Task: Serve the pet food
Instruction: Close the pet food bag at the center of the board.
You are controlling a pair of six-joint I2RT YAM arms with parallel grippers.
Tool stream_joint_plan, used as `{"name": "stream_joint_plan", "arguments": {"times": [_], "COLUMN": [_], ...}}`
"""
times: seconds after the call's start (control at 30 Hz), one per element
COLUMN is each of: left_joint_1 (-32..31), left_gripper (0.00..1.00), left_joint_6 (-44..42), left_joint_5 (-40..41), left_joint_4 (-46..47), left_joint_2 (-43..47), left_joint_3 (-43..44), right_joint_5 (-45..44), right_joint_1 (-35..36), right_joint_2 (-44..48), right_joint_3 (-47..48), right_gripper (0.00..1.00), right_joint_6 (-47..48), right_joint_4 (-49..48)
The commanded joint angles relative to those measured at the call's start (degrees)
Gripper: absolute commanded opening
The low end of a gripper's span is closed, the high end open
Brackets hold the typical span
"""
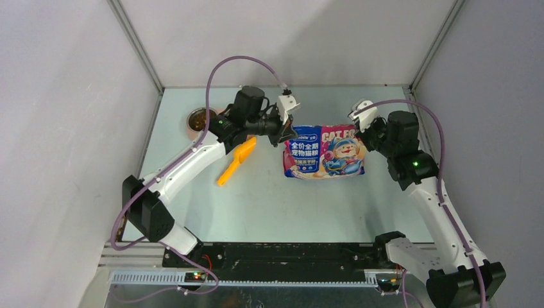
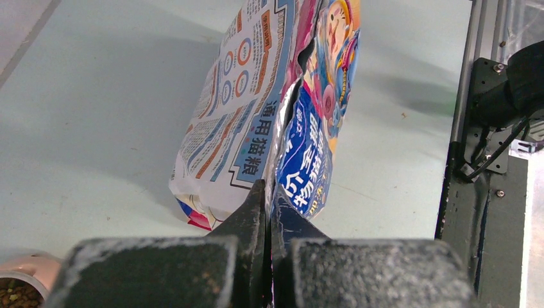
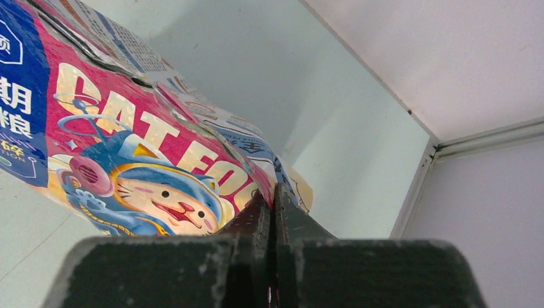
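From above, the cat food bag sits on the counter between the left tool and the right tool, with an orange scoop near its left side. In the left wrist view, that tool's jaws are pinched tight on the bag's torn top edge. In the right wrist view, the right tool's jaws are likewise clamped on the bag's corner.

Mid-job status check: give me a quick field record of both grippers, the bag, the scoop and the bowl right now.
left gripper: shut on the left edge of the cat food bag
right gripper: shut on the bag's right edge
bag mouth: panels parted, silver lining showing
orange scoop: lying on the table, ungripped, left of the bag
feeder bowl: far left, partly behind the left arm, some kibble inside
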State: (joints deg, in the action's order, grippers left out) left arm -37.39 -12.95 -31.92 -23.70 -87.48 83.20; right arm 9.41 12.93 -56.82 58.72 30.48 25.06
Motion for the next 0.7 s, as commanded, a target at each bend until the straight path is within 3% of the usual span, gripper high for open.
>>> {"name": "stream_joint_plan", "arguments": {"times": [0.0, 0.13, 0.23, 0.3, 0.4, 0.47, 0.53, 0.57, 0.6, 0.63, 0.67], "left_joint_1": [2.0, 2.1, 2.1, 2.1, 2.3, 2.4, 2.5, 2.5, 2.5, 2.5, 2.5], "left_gripper": [0.00, 0.00, 0.00, 0.00, 0.00, 0.00, 0.00, 0.00, 0.00, 0.00, 0.00], "left_joint_6": [0.7, 0.7, 0.7, 0.7, 0.8, 0.8, 1.0, 0.9, 1.0, 1.0, 0.9], "left_joint_5": [-0.9, -0.9, -0.9, -0.9, -0.9, -1.1, -1.2, -1.3, -1.2, -1.2, -1.3], "left_joint_4": [1.5, 1.5, 1.5, 1.5, 1.5, 1.6, 1.6, 1.6, 1.6, 1.6, 1.6], "left_joint_2": [6.2, 6.4, 6.6, 6.7, 7.0, 7.1, 7.0, 6.9, 6.9, 7.0, 7.0], "left_joint_3": [1.0, 1.0, 1.1, 1.0, 0.8, 0.9, 0.9, 0.9, 0.9, 0.9, 0.9], "right_joint_5": [-7.5, -8.5, -10.2, -11.3, -11.9, -12.2, -12.5, -12.7, -13.4, -13.7, -13.7], "right_joint_1": [-2.4, -2.7, -2.9, -3.4, -4.4, -5.2, -5.5, -5.5, -5.6, -5.6, -5.7], "right_joint_2": [1.4, 2.9, 2.8, 2.6, 2.3, 2.2, 2.2, 2.2, 2.3, 2.6, 2.9], "right_joint_3": [-0.2, -1.1, -1.1, -1.1, -1.2, -1.2, -1.2, -1.2, -1.2, -1.2, -1.2], "right_gripper": [0.00, 0.00, 0.32, 0.44, 0.49, 0.47, 0.34, 0.14, 0.06, 0.00, 0.00], "right_joint_6": [1.0, 1.2, 1.7, 1.8, 1.6, 1.5, 1.5, 1.5, 1.3, 1.3, 1.2], "right_joint_4": [-3.3, -5.0, -5.0, -5.0, -5.3, -5.4, -5.4, -5.7, -6.0, -6.4, -6.6]}}
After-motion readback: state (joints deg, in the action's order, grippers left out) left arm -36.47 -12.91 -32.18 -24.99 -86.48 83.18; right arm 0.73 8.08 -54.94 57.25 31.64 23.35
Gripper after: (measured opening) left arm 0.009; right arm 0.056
